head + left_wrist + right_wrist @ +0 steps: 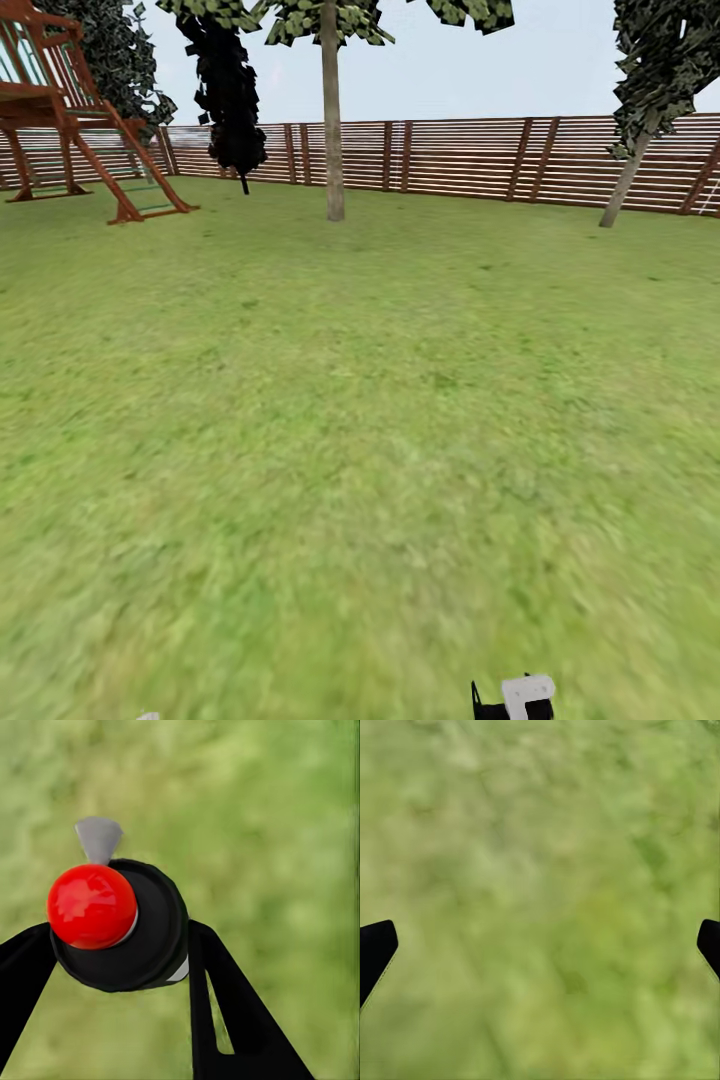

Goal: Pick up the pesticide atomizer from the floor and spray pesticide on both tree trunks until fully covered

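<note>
1. Holding the pesticide atomizer (124, 926), the left gripper (120, 967) has its two black fingers (225, 1012) closed against the bottle's sides; the wrist camera looks down its length, so it shows as a round black body with a red ball on top and a grey nozzle tip.
2. Its long axis runs along the fingers, toward the blurred green floor (285, 832) beneath.
3. Taking the straight tree trunk (332, 120) as landmark: it stands far ahead of the robot across the lawn, just in front of the slatted fence (470, 155). The second, leaning trunk (630, 175) stands well to its right, also by the fence.
4. A red-brown wooden play frame (70, 110) stands well to the left of the straight trunk.
5. My judgement: the bottle is in hand, so the coming move depends on closing the long stretch of grass to the straight trunk, then aiming the nozzle at it.
6. The right gripper (540, 945) is spread wide, fingertips at the picture's edges, holding nothing above grass.
7. No white speckling shows on either trunk.
</note>
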Available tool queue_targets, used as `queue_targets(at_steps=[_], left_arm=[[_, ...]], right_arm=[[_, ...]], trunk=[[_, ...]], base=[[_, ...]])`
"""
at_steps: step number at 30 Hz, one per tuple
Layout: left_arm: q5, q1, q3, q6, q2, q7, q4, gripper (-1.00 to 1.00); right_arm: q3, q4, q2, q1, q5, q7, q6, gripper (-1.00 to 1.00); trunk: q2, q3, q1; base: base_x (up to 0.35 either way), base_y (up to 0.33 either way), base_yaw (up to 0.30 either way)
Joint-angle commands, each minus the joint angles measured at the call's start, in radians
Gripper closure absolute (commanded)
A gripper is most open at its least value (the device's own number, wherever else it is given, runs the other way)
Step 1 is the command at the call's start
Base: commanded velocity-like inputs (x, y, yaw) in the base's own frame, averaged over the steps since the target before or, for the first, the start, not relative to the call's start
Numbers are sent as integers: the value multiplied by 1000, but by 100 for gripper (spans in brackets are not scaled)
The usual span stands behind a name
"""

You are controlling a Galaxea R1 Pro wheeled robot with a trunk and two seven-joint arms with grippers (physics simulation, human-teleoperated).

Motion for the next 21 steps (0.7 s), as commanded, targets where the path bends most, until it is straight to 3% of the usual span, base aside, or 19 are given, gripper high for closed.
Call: queue_targets(at_steps=[1,21], left_arm=[[0,0,1,0,0,0,0,100],[0,0,0,0,0,0,0,100]], right_arm=[[0,0,0,0,0,0,0,-100],[0,0,0,0,0,1,0,-100]], trunk=[[0,0,0],[0,0,0]], base=[[340,0,0],[340,0,0]])
